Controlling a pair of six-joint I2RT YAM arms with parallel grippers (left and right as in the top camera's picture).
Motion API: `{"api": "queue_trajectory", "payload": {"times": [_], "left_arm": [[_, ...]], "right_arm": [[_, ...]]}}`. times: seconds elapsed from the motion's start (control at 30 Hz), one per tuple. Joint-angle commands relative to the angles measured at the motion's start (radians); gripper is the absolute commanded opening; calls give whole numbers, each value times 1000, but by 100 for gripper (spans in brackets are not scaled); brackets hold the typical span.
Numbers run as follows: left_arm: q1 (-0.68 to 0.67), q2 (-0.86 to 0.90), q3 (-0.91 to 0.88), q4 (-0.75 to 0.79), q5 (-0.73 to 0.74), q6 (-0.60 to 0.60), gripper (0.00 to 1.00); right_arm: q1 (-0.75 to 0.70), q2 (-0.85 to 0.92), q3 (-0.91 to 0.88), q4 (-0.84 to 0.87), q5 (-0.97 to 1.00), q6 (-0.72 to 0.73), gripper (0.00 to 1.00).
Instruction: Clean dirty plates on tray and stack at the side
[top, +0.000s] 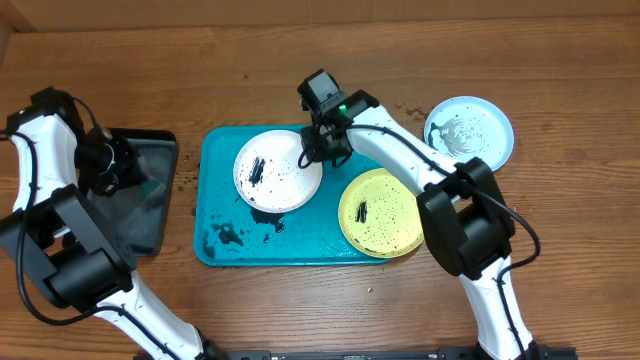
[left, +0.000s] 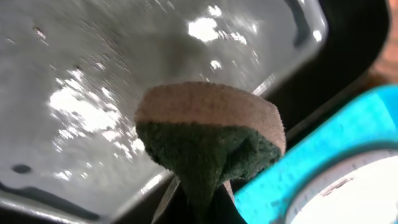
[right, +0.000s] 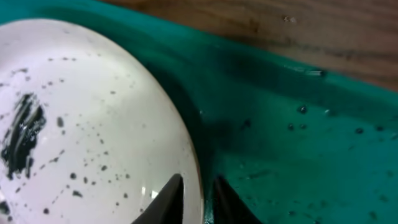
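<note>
Right now the turquoise tray (top: 215, 245) holds the white plate (top: 278, 172) at its 10 o'clock and the yellow-green plate (top: 382, 215) at 4, with the light blue plate (top: 468, 132) off it at 2, the stacking side I judge. My right gripper (right: 199, 202) is closing around the white plate's 3 o'clock rim, probably to steady it, while my left gripper (top: 106, 165) squeezes a sponge (left: 208, 137) over the black tray (top: 150, 215) at 9. The sponge hides my left fingers, and the right wrist view crops the plate.

The wooden table (top: 300, 40) carries a turquoise tray (top: 300, 238), black tray (top: 150, 222) and blue plate (top: 470, 132).
</note>
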Motion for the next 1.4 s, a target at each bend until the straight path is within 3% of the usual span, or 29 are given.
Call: {"api": "queue_trajectory", "payload": {"times": [0.0,0.27,0.43,0.57,0.7,0.97,1.13,1.17,1.2,1.37], "left_arm": [[0,-56,78,-32,45,43,4],[-38,-189,91,-71,164,97,4],[-121,-211,90,-97,158,97,4],[-198,-205,90,-104,133,96,4],[-270,-205,90,-103,124,98,4],[-383,-198,48,-87,118,103,4],[-439,-187,-3,-34,119,104,4],[-447,-187,-13,-24,119,104,4],[-459,-186,-24,-11,119,104,4],[-520,-185,-88,34,118,103,4]], "right_arm": [[5,10,-6,-5,-26,2,8],[12,16,-6,-61,-27,8,4],[17,19,-6,-89,-68,32,20],[18,19,-6,-117,-87,68,22],[18,19,-6,-122,-86,85,20],[18,19,-48,-112,-96,187,9],[19,19,-52,-130,-124,185,14],[19,19,-53,-133,-124,184,13],[18,19,-54,-134,-124,178,4],[18,19,-59,-165,-124,46,4]]}}
